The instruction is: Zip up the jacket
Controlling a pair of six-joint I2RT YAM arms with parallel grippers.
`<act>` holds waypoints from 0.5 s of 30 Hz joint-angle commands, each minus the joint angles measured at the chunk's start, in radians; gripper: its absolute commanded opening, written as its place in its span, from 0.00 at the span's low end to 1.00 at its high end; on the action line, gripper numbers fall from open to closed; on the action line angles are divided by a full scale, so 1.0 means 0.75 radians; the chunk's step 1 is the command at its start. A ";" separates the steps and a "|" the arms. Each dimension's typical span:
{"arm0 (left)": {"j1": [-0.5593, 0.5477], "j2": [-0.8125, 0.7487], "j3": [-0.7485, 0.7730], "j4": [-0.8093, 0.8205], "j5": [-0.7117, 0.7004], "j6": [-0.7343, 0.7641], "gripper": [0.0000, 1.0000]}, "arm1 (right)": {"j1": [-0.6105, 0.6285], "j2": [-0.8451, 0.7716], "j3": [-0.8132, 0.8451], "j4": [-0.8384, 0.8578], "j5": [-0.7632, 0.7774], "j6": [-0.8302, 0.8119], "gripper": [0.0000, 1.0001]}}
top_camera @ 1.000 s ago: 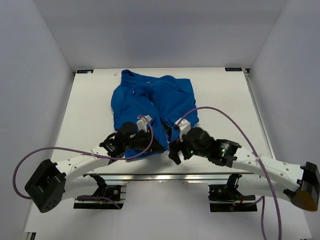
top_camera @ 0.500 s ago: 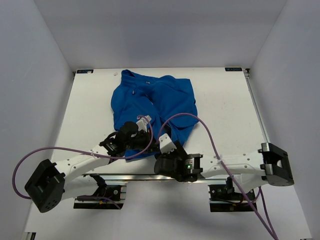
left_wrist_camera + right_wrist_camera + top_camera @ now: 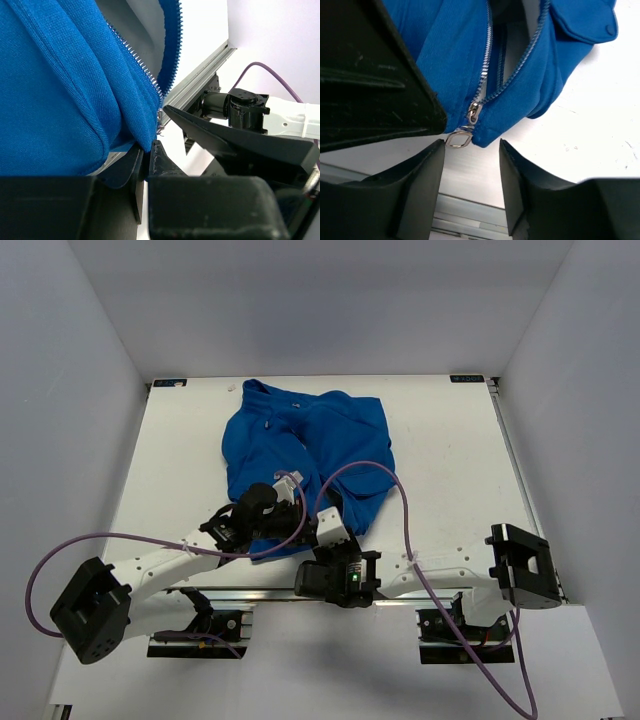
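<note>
Arms crouch low: left tool (image 3: 146,156) clamps hem of royal-blue fabric jacket (image 3: 300,435); right tool (image 3: 470,155), apart, flanks silvery zipper pull (image 3: 459,140).

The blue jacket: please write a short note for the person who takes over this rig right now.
Left tool shut on the bottom hem of the royal-blue fabric jacket, which lies on the white table.
Right tool open, the small silvery zipper pull in its gap, not gripped.
Slider sits at the hem; teeth above are apart.
To do: grip pull, draw it to the collar.
</note>
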 commanded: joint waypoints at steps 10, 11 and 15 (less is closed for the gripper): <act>-0.009 0.005 0.065 -0.013 0.037 -0.002 0.00 | 0.016 0.034 0.136 -0.230 0.168 0.250 0.24; -0.009 0.007 0.063 -0.013 0.041 -0.002 0.00 | 0.018 0.030 0.138 -0.224 0.139 0.228 0.23; -0.009 0.011 0.065 -0.011 0.047 0.003 0.00 | 0.018 -0.025 0.107 -0.067 0.027 0.056 0.19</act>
